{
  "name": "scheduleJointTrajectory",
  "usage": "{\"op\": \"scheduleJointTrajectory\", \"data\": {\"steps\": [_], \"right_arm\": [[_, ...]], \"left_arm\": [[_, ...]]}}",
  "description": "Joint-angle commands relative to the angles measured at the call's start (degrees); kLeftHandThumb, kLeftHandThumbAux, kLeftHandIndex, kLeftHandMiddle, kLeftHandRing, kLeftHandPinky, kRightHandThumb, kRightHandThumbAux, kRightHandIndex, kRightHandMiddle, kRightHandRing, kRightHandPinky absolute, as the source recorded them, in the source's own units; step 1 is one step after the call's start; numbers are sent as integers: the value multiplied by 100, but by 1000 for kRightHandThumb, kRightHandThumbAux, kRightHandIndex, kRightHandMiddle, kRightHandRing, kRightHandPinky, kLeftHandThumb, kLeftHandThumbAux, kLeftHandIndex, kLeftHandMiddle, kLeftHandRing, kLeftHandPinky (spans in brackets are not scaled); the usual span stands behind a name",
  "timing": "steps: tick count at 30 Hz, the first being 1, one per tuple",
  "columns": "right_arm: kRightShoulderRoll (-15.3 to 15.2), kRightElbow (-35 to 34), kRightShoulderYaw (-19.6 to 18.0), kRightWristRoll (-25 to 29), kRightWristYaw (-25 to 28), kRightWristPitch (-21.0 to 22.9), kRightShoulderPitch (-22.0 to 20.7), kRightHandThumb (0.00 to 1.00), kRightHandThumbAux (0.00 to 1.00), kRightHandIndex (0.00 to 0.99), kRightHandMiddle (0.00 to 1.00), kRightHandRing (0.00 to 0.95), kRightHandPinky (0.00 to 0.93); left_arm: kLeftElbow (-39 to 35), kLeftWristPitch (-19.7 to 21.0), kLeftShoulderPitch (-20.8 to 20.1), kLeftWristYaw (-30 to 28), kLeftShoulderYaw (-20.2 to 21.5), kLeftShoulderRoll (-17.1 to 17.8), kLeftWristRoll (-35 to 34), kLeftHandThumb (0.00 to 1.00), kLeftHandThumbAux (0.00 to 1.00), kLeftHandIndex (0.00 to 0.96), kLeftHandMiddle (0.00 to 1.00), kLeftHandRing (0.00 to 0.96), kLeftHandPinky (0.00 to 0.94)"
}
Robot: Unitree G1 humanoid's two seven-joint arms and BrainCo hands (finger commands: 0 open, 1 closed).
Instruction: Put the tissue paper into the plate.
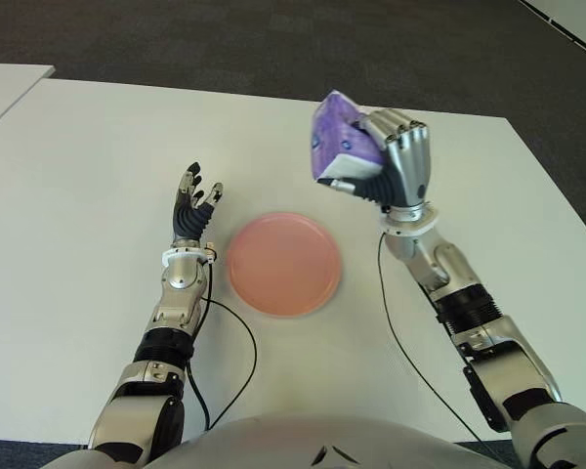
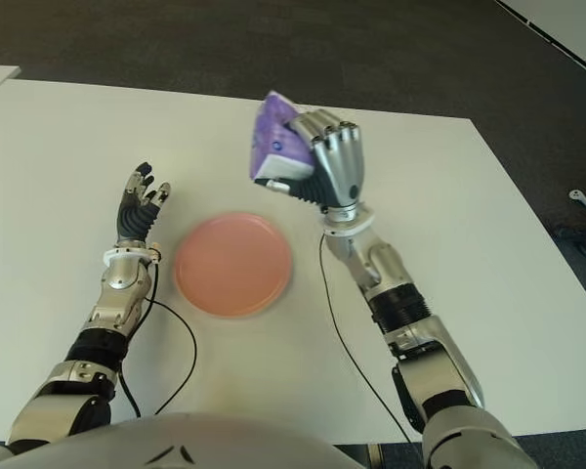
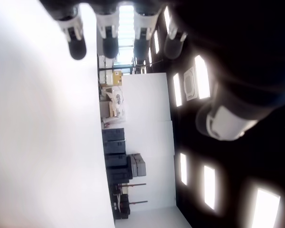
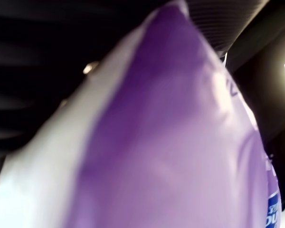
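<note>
A purple and white tissue pack [image 1: 336, 137] is held up in the air, gripped by my right hand [image 1: 386, 161], whose fingers curl around it. The hand is beyond and to the right of the pink plate [image 1: 283, 264], which lies flat on the white table [image 1: 88, 176]. In the right wrist view the purple tissue pack [image 4: 180, 142] fills the frame. My left hand [image 1: 192, 208] shows just left of the plate, fingers extended and holding nothing.
A black cable [image 1: 236, 371] runs along the table from the left wrist toward me, and another cable [image 1: 410, 362] trails beside the right forearm. Dark carpet [image 1: 273, 39] lies beyond the table's far edge.
</note>
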Motion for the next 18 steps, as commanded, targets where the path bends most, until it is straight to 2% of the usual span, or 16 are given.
{"op": "scheduleJointTrajectory", "data": {"steps": [1, 5, 8, 12, 18], "right_arm": [[258, -23, 196, -262, -27, -129, -38, 740, 712, 439, 890, 890, 863], [392, 33, 294, 24, 273, -683, -126, 744, 711, 440, 882, 880, 860], [456, 56, 317, 134, 471, -927, -85, 747, 710, 440, 873, 872, 865], [534, 228, 533, 211, 736, -1361, 32, 747, 709, 440, 868, 868, 868], [528, 235, 691, 488, 1545, -1733, 143, 747, 709, 440, 858, 859, 866]], "left_arm": [[7, 81, 85, -79, -48, -14, -11, 0, 550, 0, 0, 0, 0], [-24, 156, 87, -55, -39, -26, -56, 0, 550, 4, 0, 0, 0], [-52, 212, 86, -49, -41, -27, -60, 0, 547, 8, 0, 0, 0], [-113, 255, 97, 7, -54, -45, -43, 0, 551, 17, 0, 0, 0], [-238, 256, 165, 40, -96, -41, 16, 0, 558, 15, 0, 0, 0]]}}
